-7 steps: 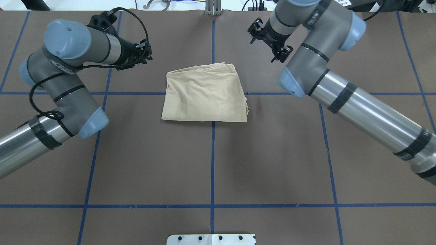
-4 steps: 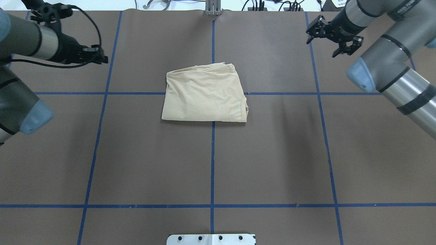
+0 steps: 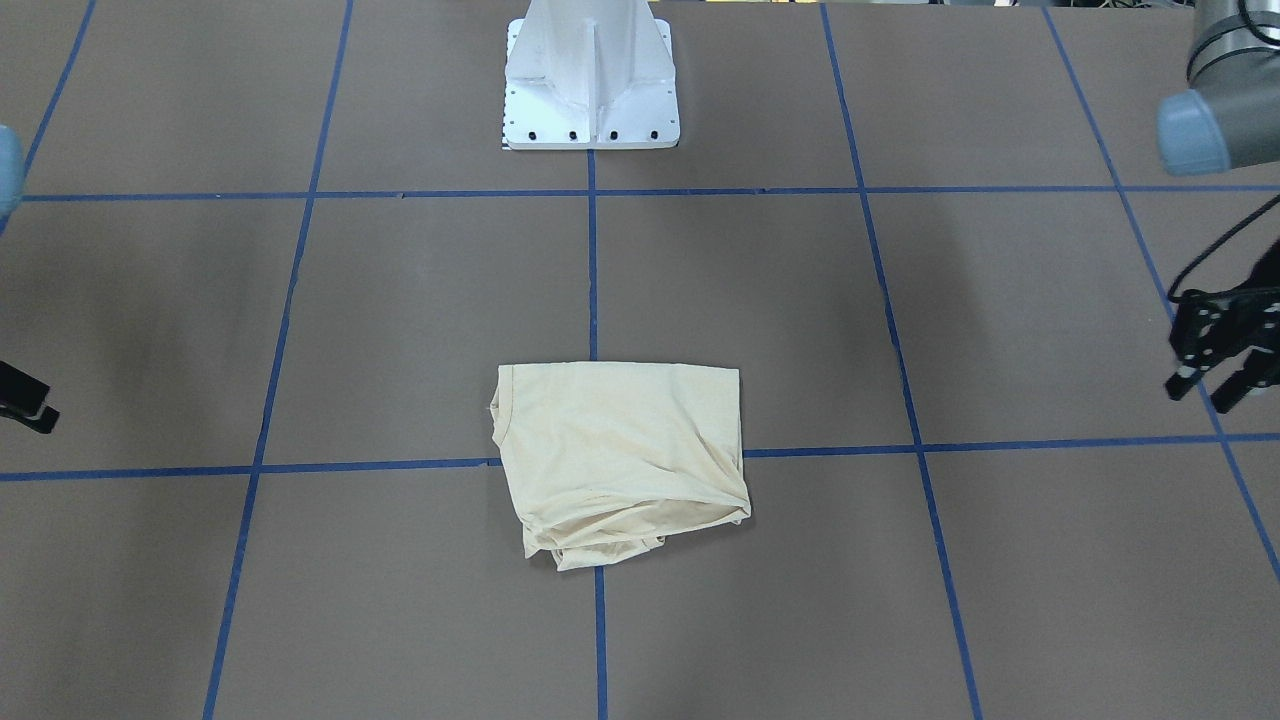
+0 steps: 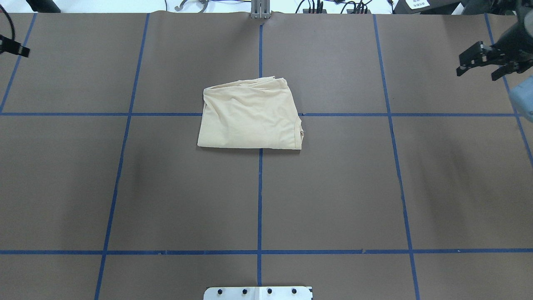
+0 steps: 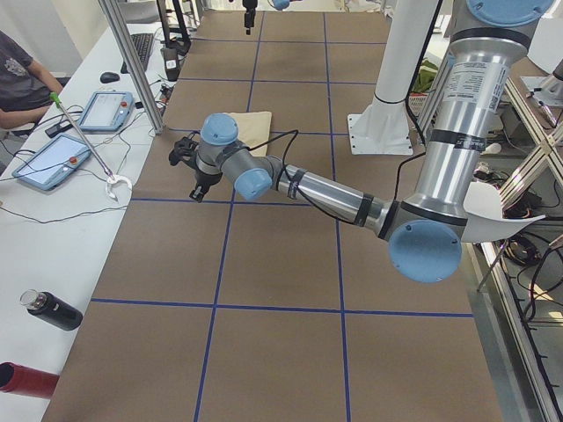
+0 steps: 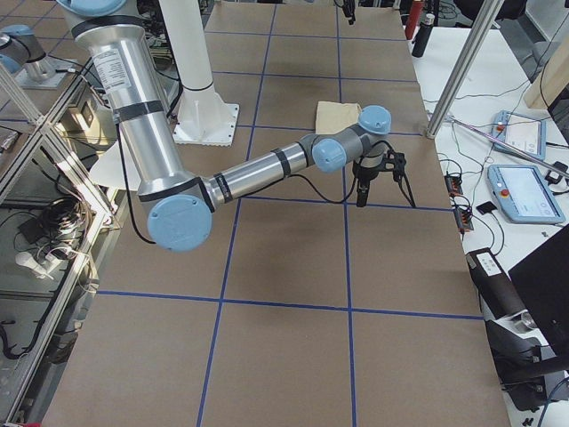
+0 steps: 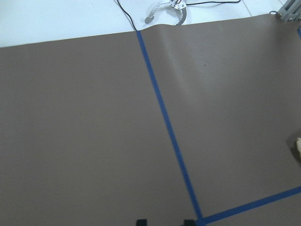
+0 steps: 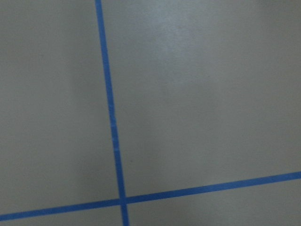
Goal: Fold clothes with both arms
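The pale cream-yellow T-shirt lies folded into a small rectangle at the middle of the brown table, print hidden; it also shows in the front view. My left gripper is open and empty, hanging over the table's far left side, well away from the shirt; only its tip shows in the overhead view. My right gripper is open and empty over the table's far right side. In the front view only its edge shows. Neither gripper touches the shirt.
The white pedestal base stands at the robot's side of the table. Blue tape lines grid the brown cover. Beyond the far edge a side bench holds tablets, bottles and a metal post; a person sits there.
Both arms have swung outward from beside the shirt to the table's left and right sides. The shirt has not moved. Both grippers stay open.
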`<state>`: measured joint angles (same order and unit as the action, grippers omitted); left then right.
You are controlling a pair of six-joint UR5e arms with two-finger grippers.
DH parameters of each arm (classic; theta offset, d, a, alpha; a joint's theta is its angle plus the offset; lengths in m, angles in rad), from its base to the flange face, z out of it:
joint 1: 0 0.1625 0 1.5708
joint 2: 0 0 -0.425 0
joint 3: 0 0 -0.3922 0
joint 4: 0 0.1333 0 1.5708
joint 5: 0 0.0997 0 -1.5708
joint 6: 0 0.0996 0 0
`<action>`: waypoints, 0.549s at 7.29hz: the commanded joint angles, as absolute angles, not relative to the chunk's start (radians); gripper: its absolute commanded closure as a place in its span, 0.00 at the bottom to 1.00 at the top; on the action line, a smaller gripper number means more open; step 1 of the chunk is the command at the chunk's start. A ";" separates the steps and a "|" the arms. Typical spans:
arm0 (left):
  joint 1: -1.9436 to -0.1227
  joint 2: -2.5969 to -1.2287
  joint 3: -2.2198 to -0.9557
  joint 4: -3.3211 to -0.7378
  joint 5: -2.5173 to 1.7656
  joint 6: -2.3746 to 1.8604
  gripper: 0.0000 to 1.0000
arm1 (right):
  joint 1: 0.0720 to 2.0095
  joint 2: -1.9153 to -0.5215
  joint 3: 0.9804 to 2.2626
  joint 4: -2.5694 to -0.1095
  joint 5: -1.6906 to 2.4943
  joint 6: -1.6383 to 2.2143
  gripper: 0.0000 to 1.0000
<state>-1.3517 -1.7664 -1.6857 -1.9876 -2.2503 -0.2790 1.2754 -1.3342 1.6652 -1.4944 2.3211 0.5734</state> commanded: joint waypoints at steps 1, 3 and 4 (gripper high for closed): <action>-1.555 -1.694 -1.697 -1.824 -2.279 0.107 0.00 | 1.389 -1.489 1.703 -1.500 2.356 0.328 0.00; -1.569 -1.660 -1.672 -1.751 -2.279 0.126 0.00 | 1.466 -1.560 1.726 -1.500 2.356 0.232 0.00; -1.569 -1.657 -1.678 -1.691 -2.281 0.098 0.00 | 1.485 -1.583 1.729 -1.502 2.355 0.195 0.00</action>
<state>-1.5634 -1.6655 -1.6790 -1.7574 -2.2793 0.1113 1.4549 -1.5471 1.7193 -1.5002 2.3554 0.2468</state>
